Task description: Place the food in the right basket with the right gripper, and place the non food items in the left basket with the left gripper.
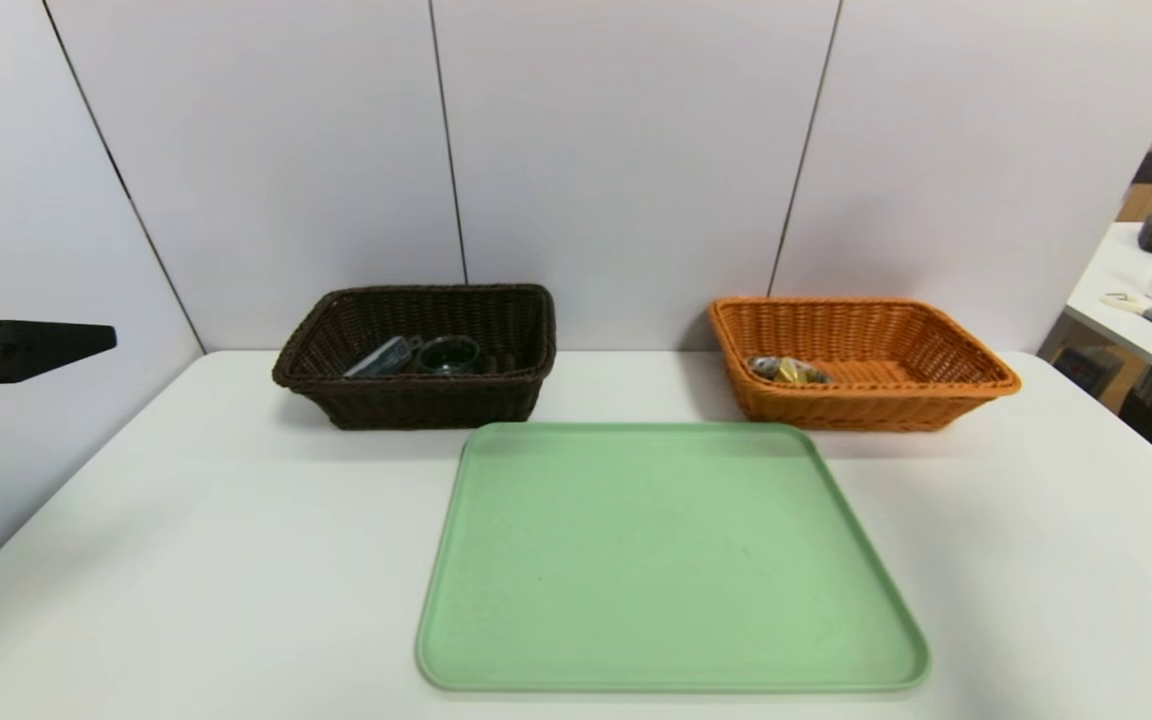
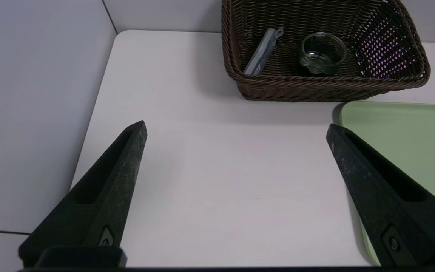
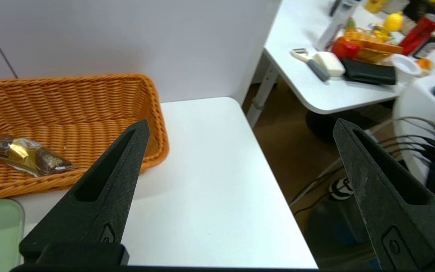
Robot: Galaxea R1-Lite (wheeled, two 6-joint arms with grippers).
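Note:
The dark brown left basket [image 1: 416, 400] holds a grey flat tool [image 1: 378, 357] and a small glass cup [image 1: 448, 353]; both also show in the left wrist view, the tool [image 2: 261, 53] and the cup [image 2: 322, 53]. The orange right basket [image 1: 866, 405] holds a gold-and-brown wrapped snack [image 1: 788, 370], also seen as the snack [image 3: 23, 155] in the right wrist view. My left gripper [image 2: 236, 130] is open above bare table at the left side, empty. My right gripper [image 3: 242, 126] is open and empty over the table's right edge, outside the head view.
A bare green tray [image 1: 671, 650] lies in the middle of the white table [image 1: 186, 560]. A second table [image 3: 315, 87] with clutter stands off to the right, past the edge. Grey wall panels close the back and left.

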